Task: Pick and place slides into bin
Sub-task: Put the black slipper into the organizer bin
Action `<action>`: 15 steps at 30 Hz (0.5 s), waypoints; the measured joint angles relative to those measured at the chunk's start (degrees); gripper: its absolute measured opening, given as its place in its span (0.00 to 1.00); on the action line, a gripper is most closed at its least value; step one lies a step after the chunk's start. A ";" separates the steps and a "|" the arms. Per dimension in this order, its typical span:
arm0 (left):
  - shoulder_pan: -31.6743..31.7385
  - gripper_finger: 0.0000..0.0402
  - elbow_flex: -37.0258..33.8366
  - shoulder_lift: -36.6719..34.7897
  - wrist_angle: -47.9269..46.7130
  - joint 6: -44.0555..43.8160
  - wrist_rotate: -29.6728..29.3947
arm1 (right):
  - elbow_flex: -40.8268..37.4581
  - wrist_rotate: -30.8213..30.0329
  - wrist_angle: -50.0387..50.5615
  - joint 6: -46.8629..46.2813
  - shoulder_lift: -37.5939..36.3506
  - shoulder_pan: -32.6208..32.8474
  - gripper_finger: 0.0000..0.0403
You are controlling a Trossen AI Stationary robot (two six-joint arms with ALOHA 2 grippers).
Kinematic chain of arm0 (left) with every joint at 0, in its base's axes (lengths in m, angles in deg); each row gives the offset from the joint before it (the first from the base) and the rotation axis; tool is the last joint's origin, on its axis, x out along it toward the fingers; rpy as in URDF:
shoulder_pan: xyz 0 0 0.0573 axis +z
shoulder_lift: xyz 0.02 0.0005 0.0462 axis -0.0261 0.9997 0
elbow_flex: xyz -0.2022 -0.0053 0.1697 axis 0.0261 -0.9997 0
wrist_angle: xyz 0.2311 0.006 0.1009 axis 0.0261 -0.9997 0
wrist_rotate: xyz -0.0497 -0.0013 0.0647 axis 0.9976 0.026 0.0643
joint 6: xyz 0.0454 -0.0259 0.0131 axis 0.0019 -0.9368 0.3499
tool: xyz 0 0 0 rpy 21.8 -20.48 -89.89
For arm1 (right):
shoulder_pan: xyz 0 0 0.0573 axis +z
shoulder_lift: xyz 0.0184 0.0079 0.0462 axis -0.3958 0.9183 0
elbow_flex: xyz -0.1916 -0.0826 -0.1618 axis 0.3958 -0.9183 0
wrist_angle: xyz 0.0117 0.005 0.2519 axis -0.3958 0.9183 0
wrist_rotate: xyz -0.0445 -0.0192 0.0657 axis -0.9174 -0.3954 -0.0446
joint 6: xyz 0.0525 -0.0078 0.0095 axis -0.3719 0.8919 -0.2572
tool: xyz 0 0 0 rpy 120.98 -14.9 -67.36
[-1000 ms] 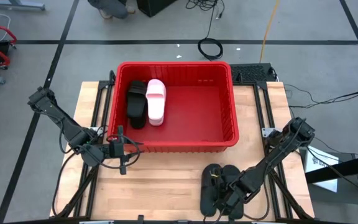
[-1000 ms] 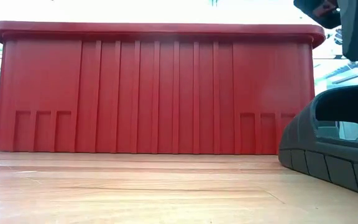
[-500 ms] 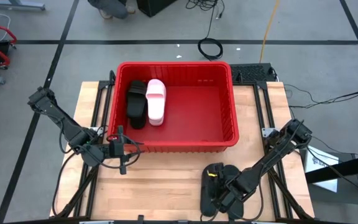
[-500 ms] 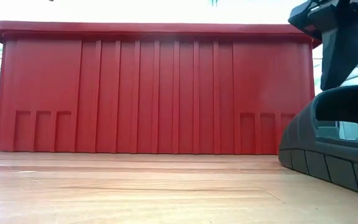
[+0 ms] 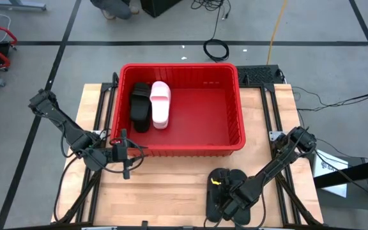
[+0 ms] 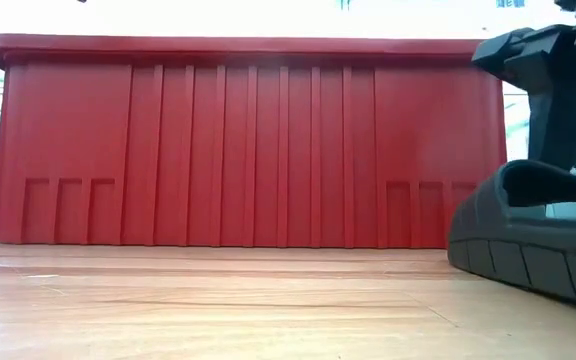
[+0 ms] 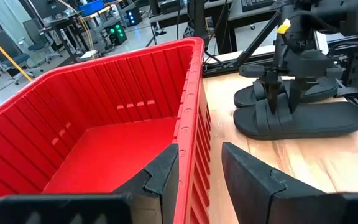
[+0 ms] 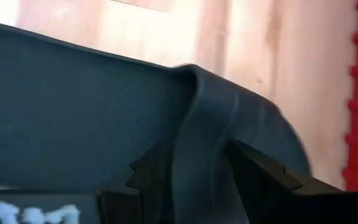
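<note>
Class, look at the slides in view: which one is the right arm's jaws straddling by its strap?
The black slide on the table nearest the bin, beside the other black one; the right gripper straddles its strap. The bin's two lie untouched.

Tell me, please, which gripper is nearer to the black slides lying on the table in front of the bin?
The right. The right gripper is down over the black slides, jaws straddling one's strap. The left gripper waits beside the bin's front wall, well away from them.

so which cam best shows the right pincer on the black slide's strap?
Right wrist view: the right pincer straddles the black slide's strap, fingers either side. Left wrist view shows it from farther off. The high view shows the arm covering it; the low view shows a partial side profile.
</note>
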 joint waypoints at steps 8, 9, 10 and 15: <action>0.00 0.32 -0.02 0.02 0.01 -0.12 0.01 | -0.11 -2.59 6.87 -5.71 -0.12 -0.13 0.41; 0.00 0.32 0.00 0.01 0.00 -0.18 0.01 | -0.13 -2.66 7.42 -5.87 -0.08 -0.13 0.41; 0.00 0.32 -0.02 0.02 0.00 -0.20 0.01 | -0.15 -2.66 7.60 -6.06 -0.08 -0.13 0.41; 0.00 0.32 -0.02 0.02 0.02 -0.44 0.01 | -0.15 -3.74 7.66 -6.39 -0.08 -0.37 0.41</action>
